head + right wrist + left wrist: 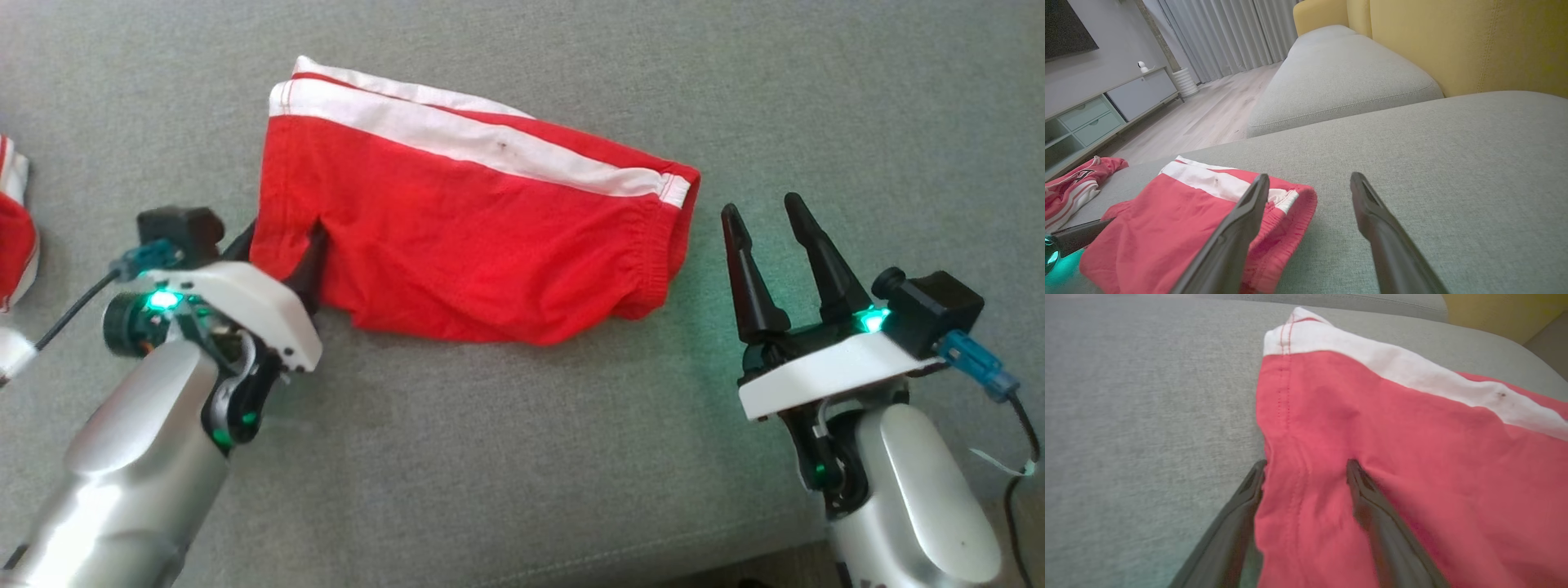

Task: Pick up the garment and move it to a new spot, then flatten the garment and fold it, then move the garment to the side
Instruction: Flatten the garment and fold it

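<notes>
The left gripper (1306,465) is sitting with jaws spread wide, not pinching; its two dark fingers (1372,506) are straddling the near-left corner of the red shorts (473,237), one finger lying on top of the cloth, the other running along the hemmed edge next to the grey sofa cushion (522,457); a strip of red fabric is sitting between them. The right gripper (761,208) is also spread open, holding nothing; it is pointing over bare cushion just right of the shorts' elastic waistband end, apart from it. The shorts are lying folded and mostly flat mid-cushion; the white side stripe is running along the far edge, a small dark speck showing on it. Another red-and-white garment (15,237) is lying bunched at the left edge, well apart. A yellow backrest (1453,41) is rising beyond the cushion.
</notes>
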### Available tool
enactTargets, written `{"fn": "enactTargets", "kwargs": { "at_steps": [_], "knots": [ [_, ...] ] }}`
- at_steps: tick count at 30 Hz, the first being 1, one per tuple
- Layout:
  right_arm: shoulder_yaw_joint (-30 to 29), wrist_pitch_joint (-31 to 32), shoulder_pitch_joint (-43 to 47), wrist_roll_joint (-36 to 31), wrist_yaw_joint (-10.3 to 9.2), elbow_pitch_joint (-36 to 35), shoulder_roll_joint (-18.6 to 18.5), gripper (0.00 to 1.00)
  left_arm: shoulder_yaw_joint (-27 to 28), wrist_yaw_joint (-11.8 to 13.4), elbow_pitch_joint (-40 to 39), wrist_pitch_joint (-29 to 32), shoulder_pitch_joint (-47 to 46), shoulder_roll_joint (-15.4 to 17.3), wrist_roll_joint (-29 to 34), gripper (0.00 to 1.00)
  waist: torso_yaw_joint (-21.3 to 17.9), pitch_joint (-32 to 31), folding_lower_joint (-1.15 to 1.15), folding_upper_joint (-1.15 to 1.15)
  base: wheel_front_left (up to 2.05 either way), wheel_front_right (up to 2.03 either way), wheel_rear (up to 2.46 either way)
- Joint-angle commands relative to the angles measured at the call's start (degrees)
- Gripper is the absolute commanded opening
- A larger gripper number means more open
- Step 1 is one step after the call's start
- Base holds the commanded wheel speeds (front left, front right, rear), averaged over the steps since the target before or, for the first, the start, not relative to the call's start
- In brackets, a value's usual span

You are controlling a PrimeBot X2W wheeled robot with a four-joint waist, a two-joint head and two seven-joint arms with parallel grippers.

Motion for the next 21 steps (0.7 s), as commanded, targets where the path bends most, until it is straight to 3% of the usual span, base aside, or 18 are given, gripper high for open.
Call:
{"fn": "enactTargets", "kwargs": {
  "at_steps": [1,6,7,8,10,21],
  "knots": [
    [1.3,0.1,0.1,-0.2,0.21,-2.3,0.5,1.0,0.5,-0.8,-0.5,1.6,-2.1,0.5,-0.5,1.0,-0.2,0.2,0.0,0.0,0.0,0.0,0.0],
    [2.0,-0.1,-0.2,0.2,0.21,-2.4,0.5,1.0,-0.6,-1.6,-0.1,3.8,-3.1,-0.8,-1.1,1.0,-0.9,0.6,0.0,0.0,0.0,0.0,0.0],
    [2.1,-0.2,-0.2,0.2,0.21,-2.4,0.5,1.0,-0.8,-1.6,0.0,4.1,-3.3,-1.0,-1.2,0.93,-1.0,0.7,0.0,0.0,0.0,0.0,0.0],
    [2.1,-0.3,-0.3,0.3,0.21,-2.4,0.5,1.0,-0.8,-1.6,0.1,4.1,-3.4,-1.1,-1.1,0.52,-1.2,0.8,0.0,0.0,0.0,0.0,0.0],
    [1.9,-0.6,-0.3,0.3,0.21,-2.2,0.5,1.0,-0.7,-1.4,0.1,3.5,-3.6,-1.2,-0.9,0.0,-1.4,0.9,0.0,0.0,0.0,0.0,0.0],
    [-0.5,-1.2,1.0,-0.2,0.21,-1.3,0.5,1.0,2.2,1.3,-5.0,-2.7,1.3,1.4,-1.4,0.0,0.9,-1.9,0.0,0.0,0.0,0.0,0.0]
  ]
}}
